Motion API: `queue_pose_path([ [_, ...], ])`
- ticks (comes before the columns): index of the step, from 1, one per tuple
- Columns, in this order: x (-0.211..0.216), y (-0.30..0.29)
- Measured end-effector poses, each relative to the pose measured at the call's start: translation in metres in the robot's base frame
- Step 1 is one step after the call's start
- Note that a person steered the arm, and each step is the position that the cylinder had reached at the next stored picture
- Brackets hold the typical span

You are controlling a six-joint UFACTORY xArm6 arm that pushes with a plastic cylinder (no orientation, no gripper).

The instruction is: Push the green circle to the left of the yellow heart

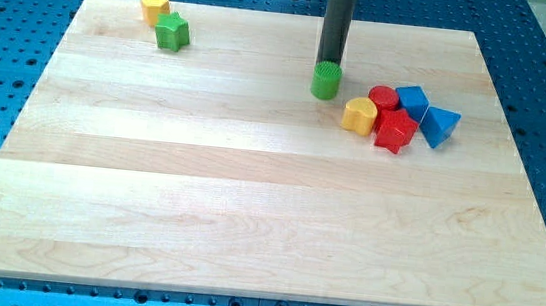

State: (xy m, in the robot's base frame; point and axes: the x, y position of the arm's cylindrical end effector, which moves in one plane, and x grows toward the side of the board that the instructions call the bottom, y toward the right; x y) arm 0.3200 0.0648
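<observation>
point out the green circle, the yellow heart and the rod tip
green circle [326, 81], camera view, on its front side
yellow heart [359, 115], camera view, on its top face
my tip [330, 62], camera view, rod's lower end, just behind the circle

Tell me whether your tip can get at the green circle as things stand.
Probably yes: my tip stands right at the green circle, on its top side in the view, apparently touching. Nothing lies between them; the yellow heart sits to its right.

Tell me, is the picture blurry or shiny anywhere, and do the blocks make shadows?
In the camera view, everything looks sharp; the wooden board shows soft, even light with no strong glare; the green circle, just below my tip, and the yellow heart cast only faint, short shadows.
</observation>
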Motion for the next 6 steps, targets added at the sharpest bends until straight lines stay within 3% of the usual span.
queue_pose_path([
  [1,-0.009,-0.013],
  [2,0.015,-0.058],
  [3,0.03,-0.005],
  [4,0.056,-0.114],
  [5,0.059,-0.279],
  [6,0.037,-0.361],
])
